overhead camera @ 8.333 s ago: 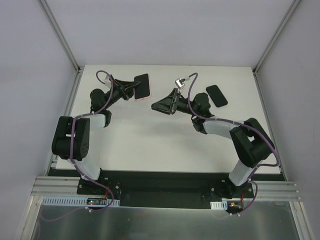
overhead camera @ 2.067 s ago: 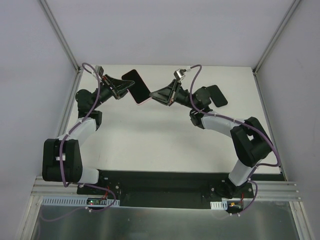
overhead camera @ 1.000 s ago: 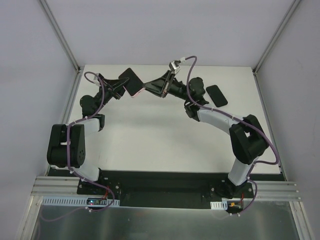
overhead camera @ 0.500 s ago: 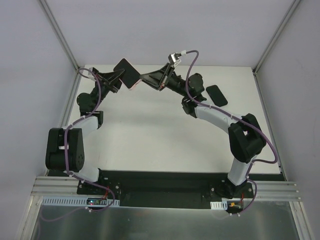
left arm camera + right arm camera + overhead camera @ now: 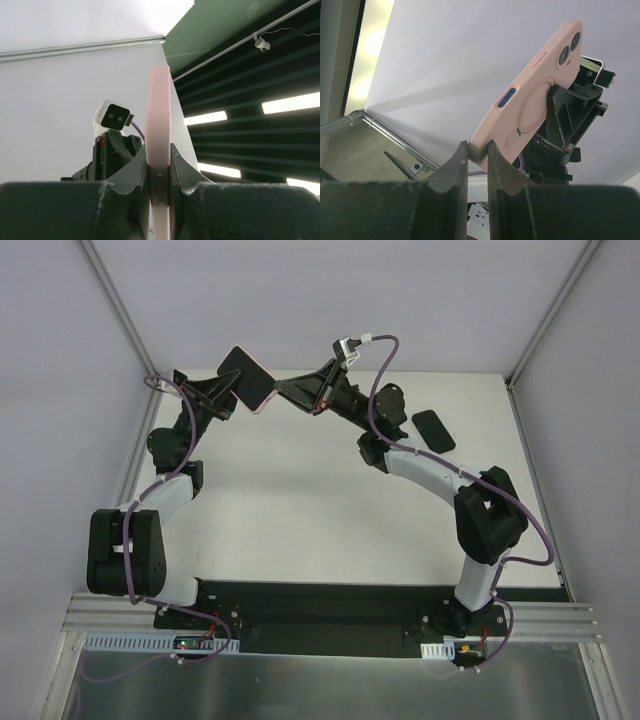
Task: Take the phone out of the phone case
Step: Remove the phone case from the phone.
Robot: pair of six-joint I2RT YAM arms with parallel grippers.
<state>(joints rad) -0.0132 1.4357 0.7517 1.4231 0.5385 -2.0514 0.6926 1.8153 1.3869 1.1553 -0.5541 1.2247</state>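
Table (image 5: 300, 510): white; both arms reach from their bases toward its far edge.
Second phone (image 5: 434, 430): black, lying flat on the table at the right, well apart from both grippers.
Left gripper (image 5: 158, 160): clenched across the front and back of the case, which it holds up off the table; its wrist view shows the case edge-on.
Right gripper (image 5: 477, 150): fingers pinched on one corner of the case, at the end away from the lens holes. I cannot tell whether they grip the lip alone or the phone too.
Case (image 5: 535, 90): pink and tilted in the air above the far left of the table, with its back toward the right wrist camera.
Phone (image 5: 243, 368): dark face toward the top camera and seated in the case, with a pink rim showing beside it.
Step in hand: probably peeling that corner off the phone.
Doing it well: keep the left clamp firm and steady. Bend the corner lip backward, not sideways, and work along the edge, because a hard tug could twist the case out of the left grip.
Writing: none readable. The back shows a ring mark, a blue button and two lens holes.
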